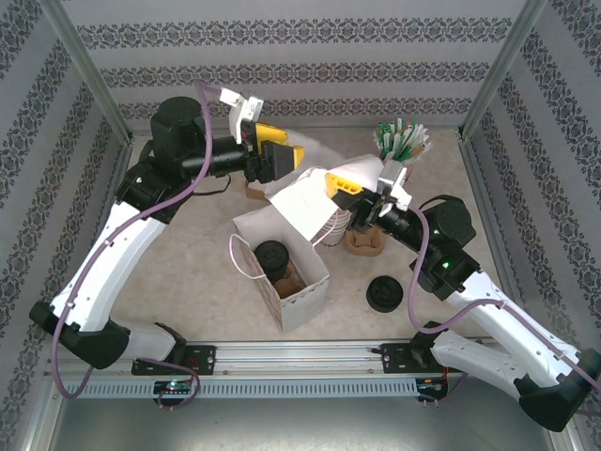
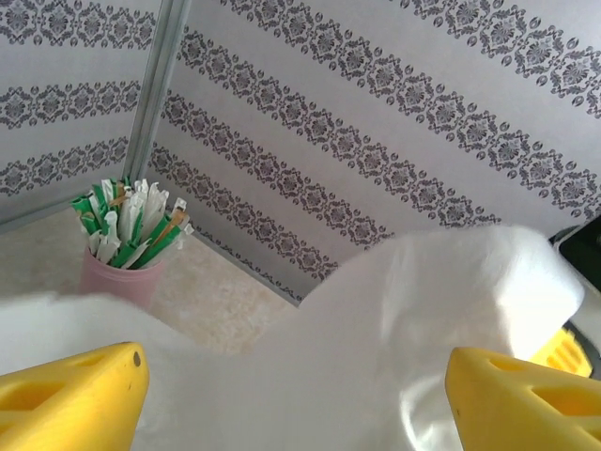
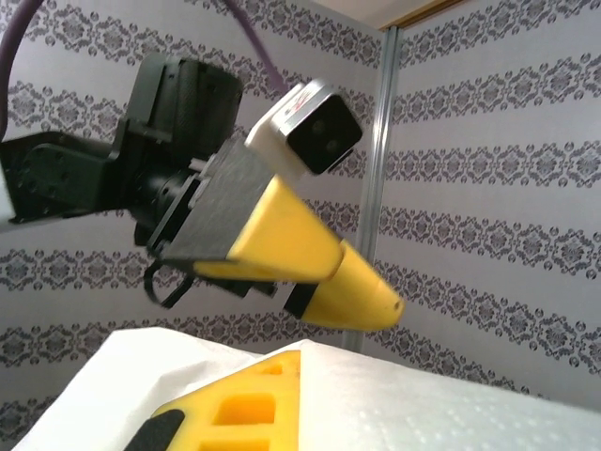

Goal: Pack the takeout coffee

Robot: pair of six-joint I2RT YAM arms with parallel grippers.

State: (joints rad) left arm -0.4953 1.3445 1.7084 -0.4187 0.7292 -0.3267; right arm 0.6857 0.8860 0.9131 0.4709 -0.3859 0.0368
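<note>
The coffee [image 1: 272, 256] sits in the bag [image 1: 302, 299] at centre frame. The right hand [image 1: 338, 183] pinches a napkin [image 1: 315, 202] above it, likely to drop in; the left hand [image 1: 289, 150] is spread.

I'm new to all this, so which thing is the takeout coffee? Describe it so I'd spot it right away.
Find the white paper bag standing open in the middle of the table. The takeout coffee sits inside it, showing from above as a round black lid. The other black lids lie stacked on the table itself, right of the bag.
</note>
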